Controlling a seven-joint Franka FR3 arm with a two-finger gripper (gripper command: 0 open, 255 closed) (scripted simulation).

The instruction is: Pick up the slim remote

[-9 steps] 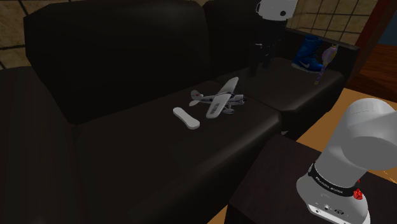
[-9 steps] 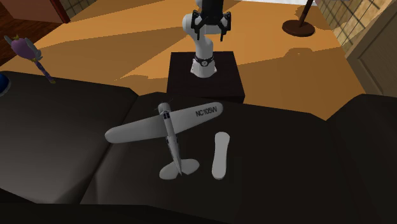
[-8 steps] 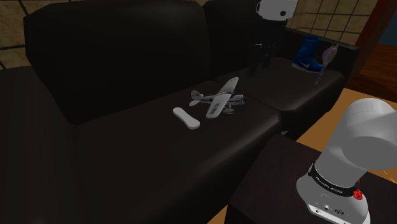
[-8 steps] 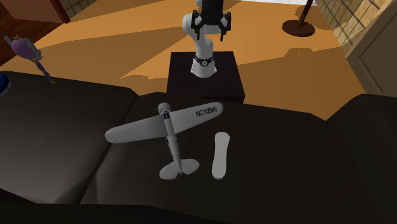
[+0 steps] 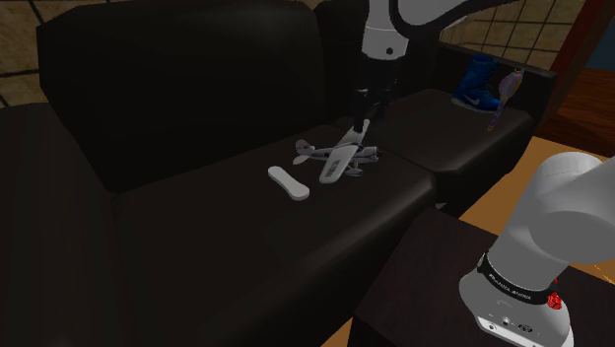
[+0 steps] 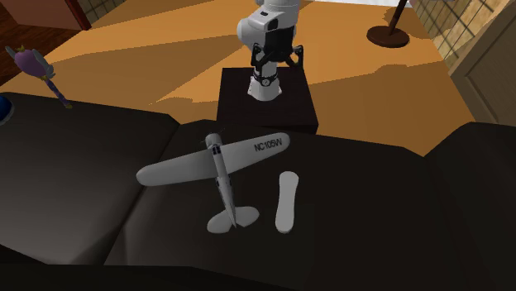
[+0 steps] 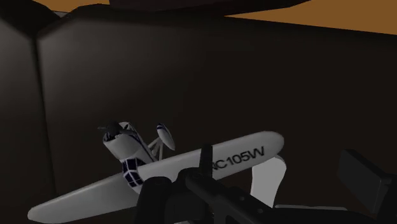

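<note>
Currently, in the shoulder view, the gripper (image 5: pixel 358 116) is hanging just right of the frame's centre, above the toy plane (image 5: pixel 335 158), while the slim remote (image 5: pixel 289 183), drawn plain white, is lying flat on the dark sofa seat (image 5: pixel 197 237) at the middle of the frame, just left of the plane and well apart from the fingers. In the second exterior view, the gripper (image 6: pixel 277 59) is showing at top centre with its fingers spread, and the remote (image 6: pixel 286 201) is resting right of centre, just beside the plane's (image 6: pixel 217 164) lettered wing and not touching it. In the wrist view, the gripper (image 7: pixel 257 175) is standing with its fingers apart and clasping nothing, the plane (image 7: pixel 191 168) is lying ahead of it, and the remote (image 7: pixel 267 184) is peeking out past the wing. The approach appears to be under way; the next move is calling for a shift off the plane, a line-up across the remote's narrow width, and then a descent.
</note>
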